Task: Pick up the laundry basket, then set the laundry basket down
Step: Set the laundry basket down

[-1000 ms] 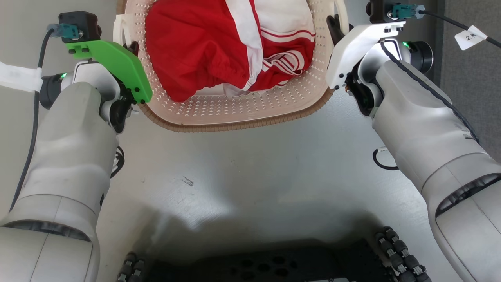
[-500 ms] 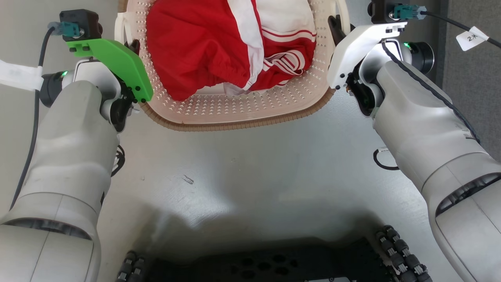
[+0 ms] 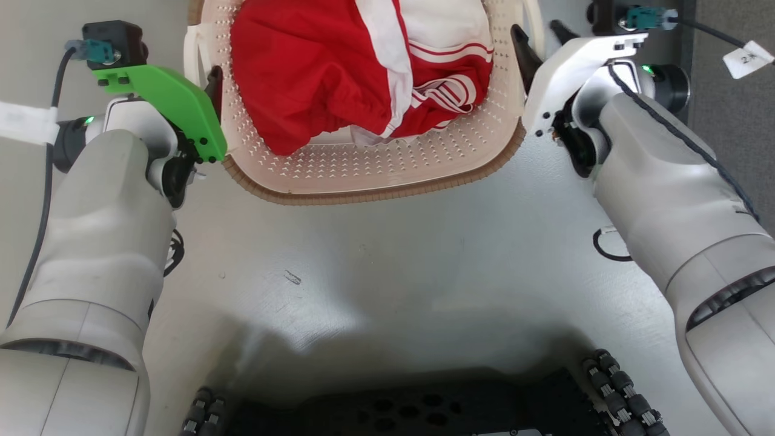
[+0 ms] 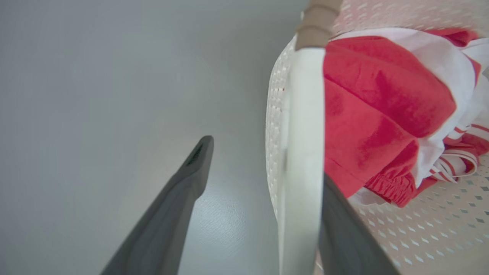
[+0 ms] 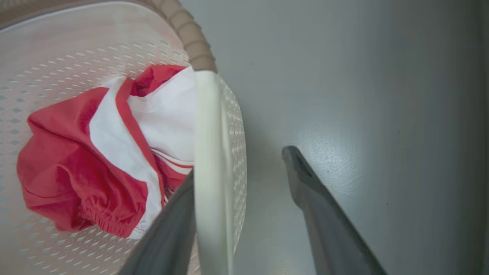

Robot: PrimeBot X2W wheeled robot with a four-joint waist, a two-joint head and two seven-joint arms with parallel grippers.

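Laundry basket [image 3: 375, 195] holding red-and-white clothes [image 3: 315, 72] sits far-centre on the grey floor [image 3: 387, 260], with the left gripper [image 4: 263, 160] and right gripper [image 5: 240, 162] each spread-jawed astride a white handle [image 4: 301, 133], unclamped.

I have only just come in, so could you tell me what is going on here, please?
The robot has both arms at the laundry basket, which holds a red and white garment and appears to rest on the grey floor. The left gripper is open, its fingers straddling the left handle. The right gripper is open in the same way around the right handle. Neither is clamped, so the basket is not gripped at this moment.
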